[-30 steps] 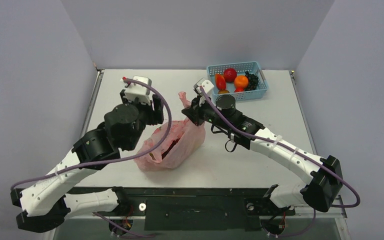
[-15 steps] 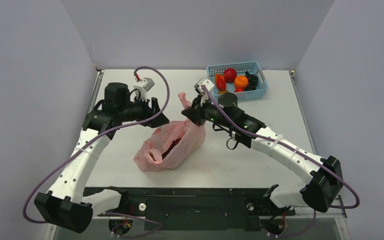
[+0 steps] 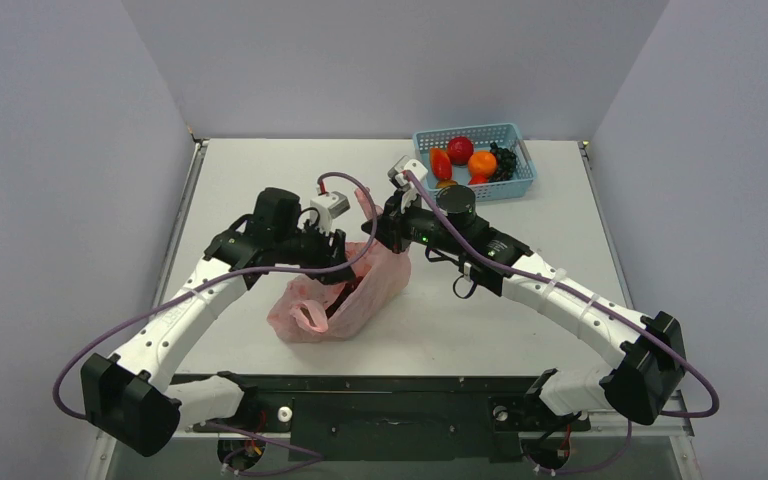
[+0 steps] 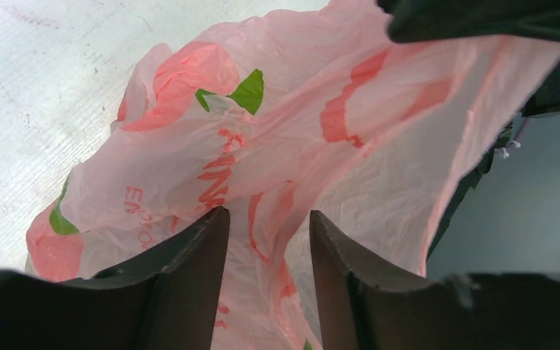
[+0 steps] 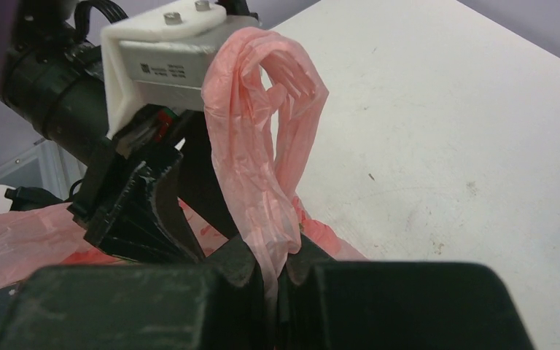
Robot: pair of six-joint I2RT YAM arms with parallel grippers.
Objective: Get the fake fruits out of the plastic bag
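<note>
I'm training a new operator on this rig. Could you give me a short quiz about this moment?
1. True or false: the right arm's jaws are shut on a loop handle of the thin translucent pink plastic bag.
2. The left arm's jaws are: A) open, by the bag; B) shut on a fruit; C) shut on a cable.
3. Fill in: the light blue mesh basket stands at the white table's far ___ corner.
Key: 1 true; 2 A; 3 right.
</note>
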